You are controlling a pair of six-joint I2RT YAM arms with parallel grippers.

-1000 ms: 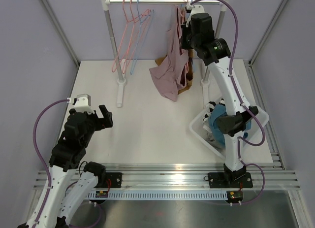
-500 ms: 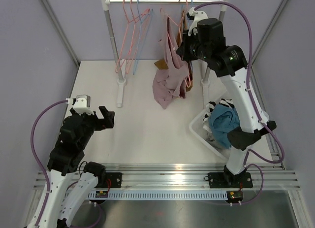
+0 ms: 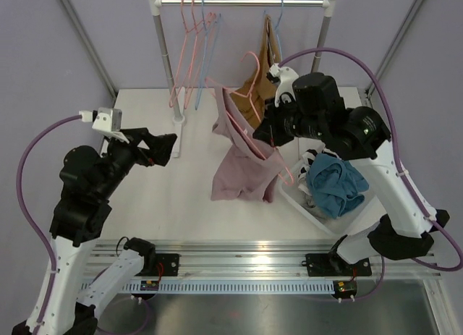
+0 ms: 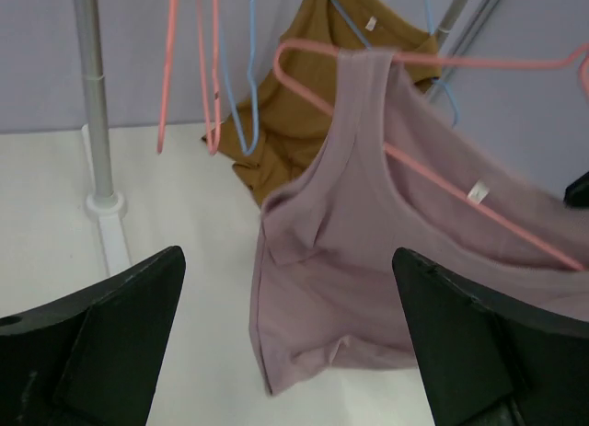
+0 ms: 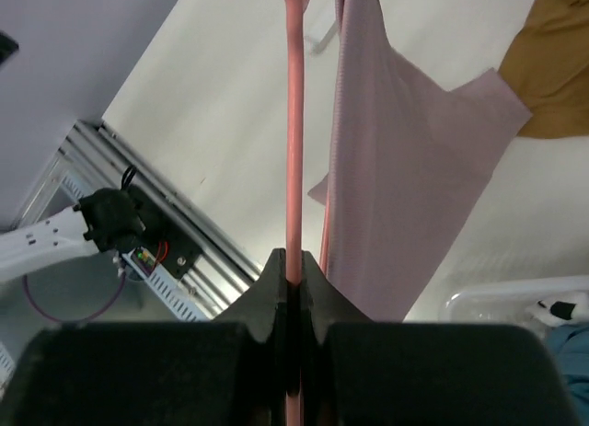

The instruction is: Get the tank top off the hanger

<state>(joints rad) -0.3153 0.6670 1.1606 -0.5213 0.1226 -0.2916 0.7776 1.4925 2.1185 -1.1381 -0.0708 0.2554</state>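
Note:
The mauve tank top (image 3: 242, 165) hangs on a pink hanger (image 3: 249, 96), held off the rail over the middle of the table; its hem touches the tabletop. My right gripper (image 3: 269, 132) is shut on the hanger's pink wire (image 5: 294, 150), with the tank top (image 5: 396, 178) draped to its left. My left gripper (image 3: 165, 147) is open and empty, left of the garment and pointing at it. In the left wrist view the tank top (image 4: 386, 260) and the hanger (image 4: 433, 168) fill the middle, between my spread fingers (image 4: 110, 325).
A brown garment (image 3: 264, 67) hangs on a blue hanger on the rail (image 3: 239, 1). Empty pink and blue hangers (image 3: 195, 53) hang at the rail's left, by its post (image 3: 173, 96). A white basket (image 3: 300, 197) holding a blue cloth (image 3: 333, 183) sits at right.
My right gripper has lifted the pink hanger with the tank top off the rail and carried it forward over the table. My left arm has risen and swung right toward the garment.

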